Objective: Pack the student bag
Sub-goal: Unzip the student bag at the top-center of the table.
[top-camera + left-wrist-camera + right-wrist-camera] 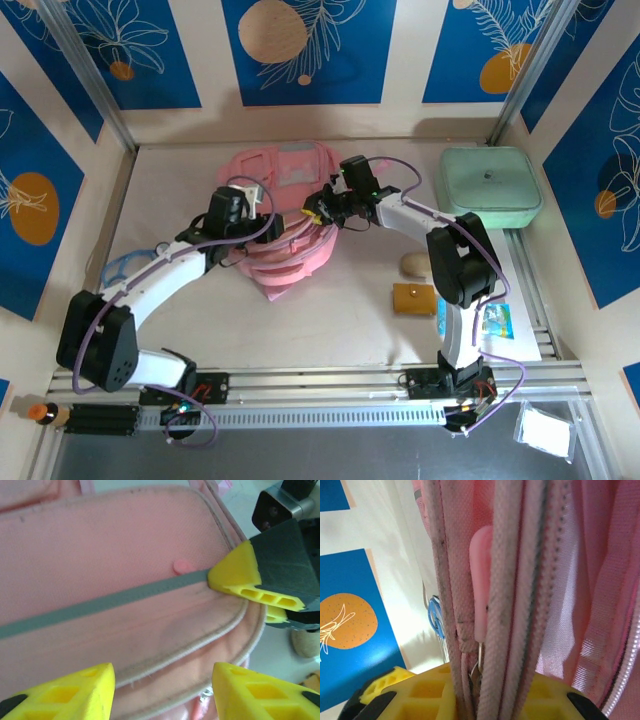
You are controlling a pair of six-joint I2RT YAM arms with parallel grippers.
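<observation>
A large, soft pink fabric student bag (pixel 290 170) with grey trim lies slumped in the middle of a pale worktop (pixel 330 330), toward the back wall. Two white robot arms reach in from the near edge. The left arm (pixel 160 275) comes at the bag from the left and the right arm (pixel 410 213) from the right. Their yellow-tipped jaws meet at the bag's near rim.

The right jaws are clamped on that rim. In the right wrist view, several layers of pink fabric and zip tape pass between the yellow fingers (pixel 555 700). A pink rubbery zip pull (pixel 481 580) lies just beyond them. This looks like a hold meant to pin or lift the edge so the opening can be worked.

The left jaws stand well apart and hold nothing. In the left wrist view their yellow fingertips (pixel 75 690) straddle the bag's piped edge, below a grey strip (pixel 100 605) across a pocket. They are probably placed for a second grip.

Several things sit to the right, well apart from the bag:
- a mint-green rounded square case (pixel 490 185)
- a beige oval object (pixel 415 265)
- a flat tan rectangle (pixel 415 297)
- a blue printed packet (pixel 492 322)

These are likely waiting to be packed. What is inside the bag cannot be seen.
</observation>
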